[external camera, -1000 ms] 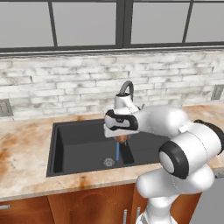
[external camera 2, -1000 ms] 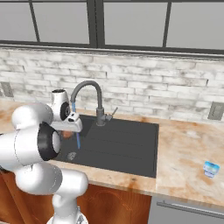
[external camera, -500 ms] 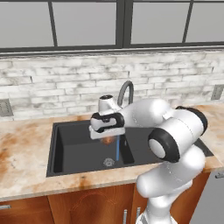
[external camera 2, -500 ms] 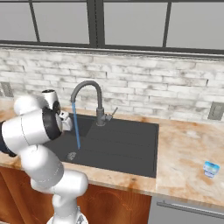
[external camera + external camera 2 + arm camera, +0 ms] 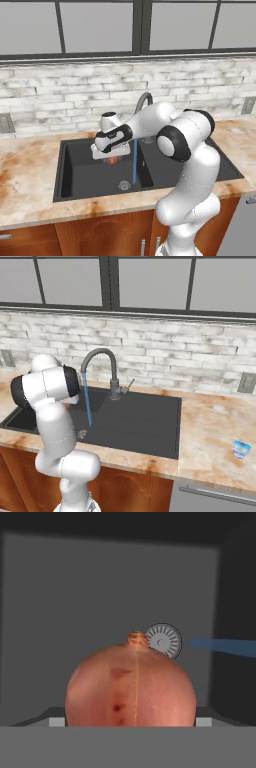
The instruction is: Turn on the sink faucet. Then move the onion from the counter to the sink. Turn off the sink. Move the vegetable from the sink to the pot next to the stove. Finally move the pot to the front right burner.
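Observation:
The onion (image 5: 131, 684), reddish-orange and round, looms close in the hand view, and the fingertips show on either side of it. In the left base view my gripper (image 5: 109, 156) hangs over the left half of the black sink (image 5: 85, 175), shut on the onion (image 5: 114, 160). The onion is above the basin floor, left of the drain (image 5: 124, 185). A blue stream of water (image 5: 134, 162) runs from the dark gooseneck sink faucet (image 5: 100, 356) down to the drain (image 5: 81, 433). The faucet's lever (image 5: 129, 385) sticks out to the right. The pot and the stove are out of view.
Beige marbled counter (image 5: 30, 185) surrounds the sink, with wooden cabinets below. A small blue object (image 5: 241, 448) sits on the counter at the right. A brick wall and windows close off the back. My arm arches over the sink's front right part.
My gripper has carried the onion leftward, from beside the faucet spout past the water stream to above the sink's left half. The water keeps running.

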